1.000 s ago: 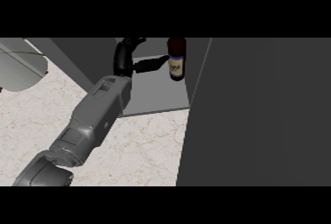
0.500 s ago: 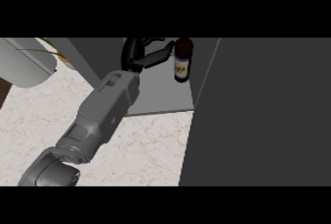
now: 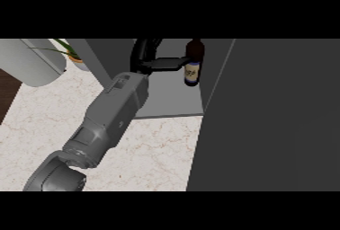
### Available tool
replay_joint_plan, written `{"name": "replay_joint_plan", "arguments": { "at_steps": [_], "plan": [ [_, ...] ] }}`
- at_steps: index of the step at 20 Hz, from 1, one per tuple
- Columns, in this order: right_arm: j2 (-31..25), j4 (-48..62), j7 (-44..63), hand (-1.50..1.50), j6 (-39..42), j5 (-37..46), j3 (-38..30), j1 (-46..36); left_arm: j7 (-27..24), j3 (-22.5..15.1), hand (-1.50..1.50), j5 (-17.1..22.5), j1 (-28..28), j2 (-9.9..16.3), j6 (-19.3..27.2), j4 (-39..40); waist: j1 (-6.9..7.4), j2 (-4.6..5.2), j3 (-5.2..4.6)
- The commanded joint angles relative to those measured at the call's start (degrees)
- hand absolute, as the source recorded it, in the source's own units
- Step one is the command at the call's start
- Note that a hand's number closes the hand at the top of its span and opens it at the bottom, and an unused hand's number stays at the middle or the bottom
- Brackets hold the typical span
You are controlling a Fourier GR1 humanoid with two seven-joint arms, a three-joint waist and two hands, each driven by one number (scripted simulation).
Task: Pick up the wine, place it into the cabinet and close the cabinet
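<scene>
Wine, a dark glass bottle with a pale label (image 3: 192, 67), stands upright inside the grey open cabinet (image 3: 166, 105). My black left hand (image 3: 154, 58) reaches in beside it, fingers open and clear of the bottle, only the thumb reaching across to it.

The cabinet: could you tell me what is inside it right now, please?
Inside the cabinet stands a wine bottle, upright, with the left hand at it. The open door hides anything further right.

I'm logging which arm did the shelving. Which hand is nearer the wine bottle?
Left. The left hand reaches the wine bottle inside the cabinet, only the thumb at its side. The right hand is out of view.
</scene>
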Motion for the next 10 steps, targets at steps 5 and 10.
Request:
{"name": "replay_joint_plan", "arguments": {
  "at_steps": [5,10],
  "plan": [
    [-1.5,-12.4,5.3,-1.50,-1.0,0.0,1.0,4.7,-1.3,-4.4,-1.50,3.2,5.7,-0.3,-4.4,-4.2,0.93,-0.95,-0.02],
    [-0.9,-9.2,6.0,-1.50,-0.3,-1.3,-1.4,1.9,2.9,-9.3,-1.50,9.1,8.5,-0.3,-5.9,-10.8,2.03,-0.86,-0.01]
  ]
}}
